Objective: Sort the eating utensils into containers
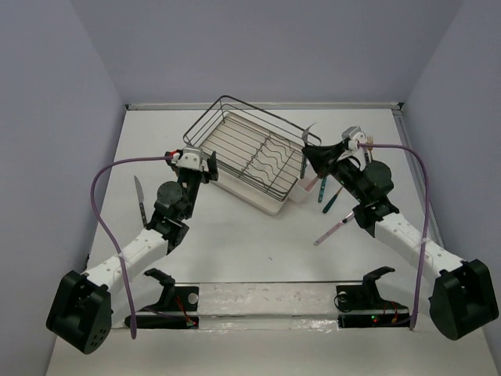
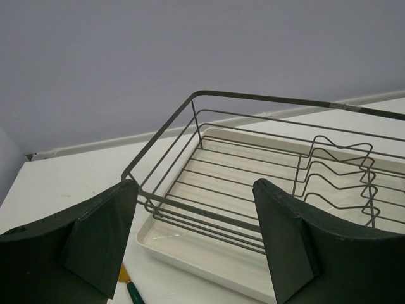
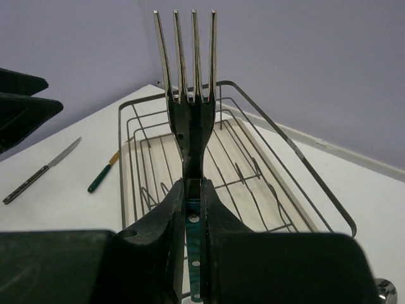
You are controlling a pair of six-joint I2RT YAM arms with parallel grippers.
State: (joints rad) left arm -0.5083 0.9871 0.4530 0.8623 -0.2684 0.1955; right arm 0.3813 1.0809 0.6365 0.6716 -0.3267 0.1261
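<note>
My right gripper (image 1: 316, 154) is shut on a teal-handled fork (image 3: 187, 95), held tines up over the right end of the black wire dish rack (image 1: 243, 150). The fork's handle (image 3: 193, 247) runs down between the fingers (image 3: 193, 187). The small white cutlery holder (image 1: 300, 190) sits just below at the rack's near right corner. My left gripper (image 1: 205, 164) is open and empty at the rack's left corner; in the left wrist view (image 2: 193, 240) the rack shows between its fingers. A dark-handled knife (image 1: 139, 197) lies at the left.
Two teal-handled utensils (image 1: 332, 199) and a pink-handled one (image 1: 333, 226) lie right of the holder, under my right arm. A teal-handled utensil with a gold part (image 3: 103, 175) lies by the left gripper, also seen in the left wrist view (image 2: 131, 289). The rack stands on a white tray (image 2: 202, 259).
</note>
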